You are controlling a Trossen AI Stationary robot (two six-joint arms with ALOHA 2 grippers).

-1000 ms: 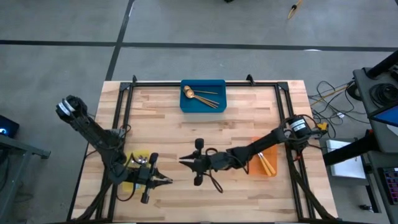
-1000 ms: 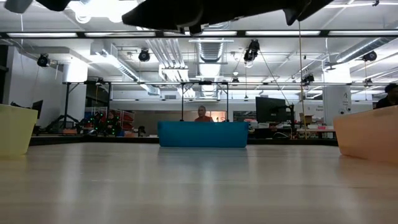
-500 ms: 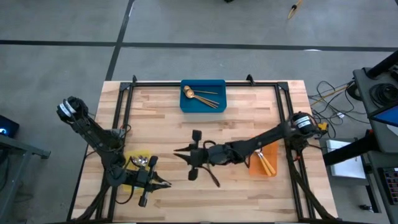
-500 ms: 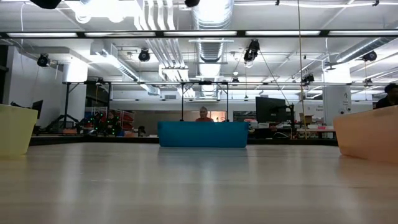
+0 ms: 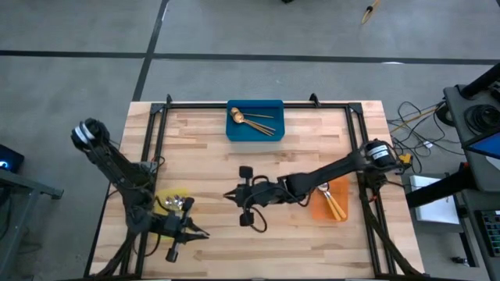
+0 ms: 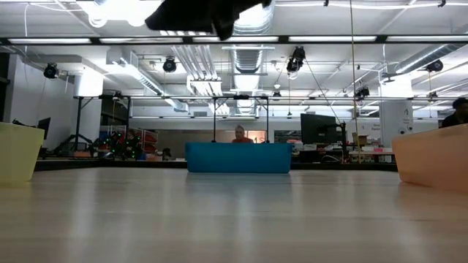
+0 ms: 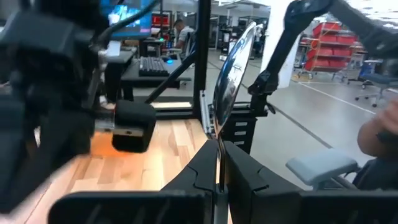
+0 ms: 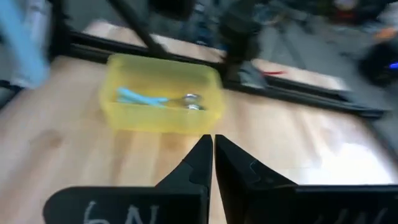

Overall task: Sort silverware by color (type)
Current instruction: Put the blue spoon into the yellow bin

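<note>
Holding a spoon (image 7: 231, 68) pinched upright in my left gripper (image 5: 195, 232) beside the yellow bin (image 5: 173, 195), right gripper (image 5: 231, 195) mid-bench with jaws pressed together empty, I judge a handover to the right gripper comes next.

Yellow bin (image 5: 168, 204) half hidden under the left arm; in the left wrist view, spoon (image 7: 231, 74) handle visible between the fingers.

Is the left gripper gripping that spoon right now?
Touching. The left wrist view shows the left gripper shut on the spoon, whose bowl sticks up between the fingertips.
</note>
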